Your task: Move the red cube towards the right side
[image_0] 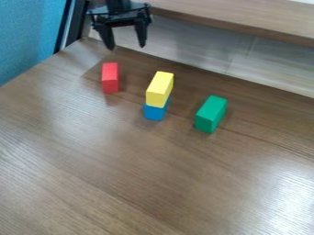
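Note:
My black gripper (126, 46) hangs at the upper left of the camera view, open, with nothing between its two fingers. The red cube (109, 78), a small upright-looking block, rests on the brown wooden table (122, 174) just below the gripper in the view and slightly to its left. Gripper and red block are apart.
Right of the red block, a yellow block (159, 89) lies on top of a blue block (154, 113). Farther right is a green block (210, 114). A wooden ledge (245, 20) runs along the back, and a blue panel (27, 36) borders the left.

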Controlling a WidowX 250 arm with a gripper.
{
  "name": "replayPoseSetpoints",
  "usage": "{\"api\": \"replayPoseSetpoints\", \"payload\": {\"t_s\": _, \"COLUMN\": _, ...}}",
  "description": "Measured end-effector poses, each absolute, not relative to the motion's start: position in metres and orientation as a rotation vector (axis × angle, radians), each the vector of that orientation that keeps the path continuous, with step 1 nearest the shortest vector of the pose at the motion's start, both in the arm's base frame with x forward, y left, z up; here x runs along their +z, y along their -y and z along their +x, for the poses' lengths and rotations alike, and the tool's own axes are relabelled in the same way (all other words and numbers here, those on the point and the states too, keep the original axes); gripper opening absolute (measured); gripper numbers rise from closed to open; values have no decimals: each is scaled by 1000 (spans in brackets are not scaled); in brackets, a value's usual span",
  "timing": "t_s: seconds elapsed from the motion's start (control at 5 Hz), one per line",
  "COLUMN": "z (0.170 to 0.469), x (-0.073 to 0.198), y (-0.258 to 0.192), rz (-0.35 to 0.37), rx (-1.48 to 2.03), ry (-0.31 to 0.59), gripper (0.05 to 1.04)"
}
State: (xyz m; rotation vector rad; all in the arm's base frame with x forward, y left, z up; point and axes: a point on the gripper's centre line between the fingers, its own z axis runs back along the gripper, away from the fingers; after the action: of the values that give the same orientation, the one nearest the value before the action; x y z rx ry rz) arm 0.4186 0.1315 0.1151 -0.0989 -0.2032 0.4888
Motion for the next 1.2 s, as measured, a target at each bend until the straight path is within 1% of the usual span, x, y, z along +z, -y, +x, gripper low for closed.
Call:
{"api": "replayPoseSetpoints", "payload": {"t_s": 0.2, "z": 412, "x": 112, "y": -148, "rz": -70, "rx": 508, "ry": 200, "gripper": 1001}}
{"api": "replayPoseSetpoints", "payload": {"t_s": 0.6, "z": 398, "x": 86, "y": -155, "rz": -46, "rx": 538, "ry": 163, "gripper": 1001}}
{"api": "replayPoseSetpoints", "payload": {"t_s": 0.8, "z": 395, "x": 75, "y": -155, "rz": -29, "rx": 575, "ry": 166, "gripper": 1001}}
{"api": "replayPoseSetpoints", "payload": {"t_s": 1.2, "z": 405, "x": 59, "y": -152, "rz": -18, "rx": 602, "ry": 153, "gripper": 1001}}
